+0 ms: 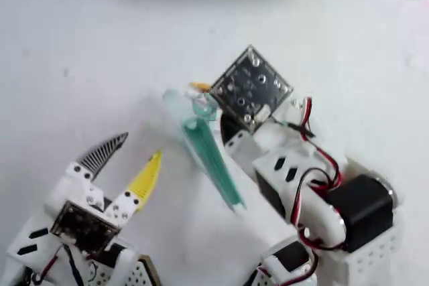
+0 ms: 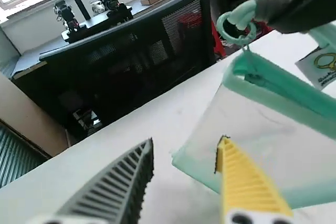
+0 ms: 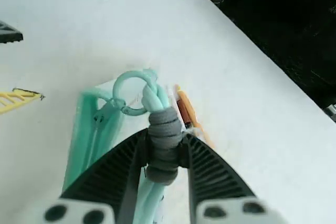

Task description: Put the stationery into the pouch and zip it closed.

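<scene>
The pouch [image 1: 211,159] is clear with teal edging and is held upright by its strap, slantwise over mid-table. In the right wrist view my right gripper [image 3: 164,141] is shut on the pouch's grey-wrapped teal strap [image 3: 161,135], just behind its ring [image 3: 131,93]. An orange pen [image 3: 185,113] lies on the table beside the ring, outside the pouch; it is also in the high view [image 1: 199,87]. My left gripper [image 1: 141,147] stands open to the pouch's left, its grey finger [image 2: 121,187] and yellow finger [image 2: 247,187] apart, with the yellow tip at the pouch's [image 2: 262,129] clear side. Nothing is between them.
The right arm's wrist board [image 1: 249,88] hangs over the pouch's far end and hides the grip from above. White table [image 1: 100,45] stretches wide to the left and back. A black mesh chair [image 2: 131,61] stands beyond the table edge.
</scene>
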Tool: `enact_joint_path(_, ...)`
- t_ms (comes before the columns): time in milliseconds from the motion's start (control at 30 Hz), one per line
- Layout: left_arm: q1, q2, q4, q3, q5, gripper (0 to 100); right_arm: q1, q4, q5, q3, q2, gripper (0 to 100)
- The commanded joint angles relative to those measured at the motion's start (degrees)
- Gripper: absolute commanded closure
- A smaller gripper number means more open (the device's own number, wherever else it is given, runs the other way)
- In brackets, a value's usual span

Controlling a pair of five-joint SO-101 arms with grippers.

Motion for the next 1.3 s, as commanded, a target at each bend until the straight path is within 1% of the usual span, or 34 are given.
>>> enact_joint_path(0, 1.01, -0.22, 3.34, -2.81, -2.64, 78, -0.66, -1.8, 0.7, 5.1, -4.26, 98.1)
enact_joint_path(133, 1.01, -0.48, 5.19, -3.25, -5.36, 78, -7.96, -3.65, 0.7, 10.64, -7.16, 98.1)
enact_joint_path(167, 1.27, -0.48, 5.8, -3.6, -6.95, 78, -10.51, -3.65, 0.7, 11.87, -7.6, 98.1)
enact_joint_path(233, 2.42, -0.22, 9.41, -5.45, -13.19, 78, -14.37, -3.65, 0.79, 13.54, -8.4, 98.1)
enact_joint_path(300, 4.88, -0.22, 12.84, -8.26, -18.02, 78, -14.99, -3.56, 0.79, 14.59, -8.92, 98.1)
enact_joint_path(433, 5.41, -0.13, 14.33, -12.13, -19.43, 78, -15.25, -3.3, 0.97, 15.65, -9.1, 98.1)
enact_joint_path(533, 5.67, -0.13, 14.42, -11.34, -22.59, 78, -16.13, -3.03, 4.75, 16.53, -9.1, 98.1)
enact_joint_path(633, 5.76, -0.13, 13.01, -8.7, -24.88, 78, -18.51, 0.22, 8.0, 16.62, -9.1, 98.1)
enact_joint_path(700, 5.76, -0.13, 9.76, -6.59, -25.32, 78, -20.44, 0.66, 8.62, 16.44, -9.1, 98.1)
enact_joint_path(800, 6.46, -0.13, 7.12, -3.69, -25.49, 77, -20.88, 0.31, 8.79, 16.26, -9.1, 98.1)
enact_joint_path(867, 8.48, -0.13, 7.03, -2.81, -25.49, 75, -20.88, 0.31, 8.79, 16.26, -8.92, 98.1)
enact_joint_path(1033, 15.43, -0.13, 6.68, -2.37, -25.05, 75, -21.05, -1.8, 8.97, 16.18, -9.1, 98.1)
enact_joint_path(1267, 22.37, -0.13, 8.35, -1.67, -20.13, 75, -21.05, -4.62, 8.97, 15.74, -9.01, 98.1)
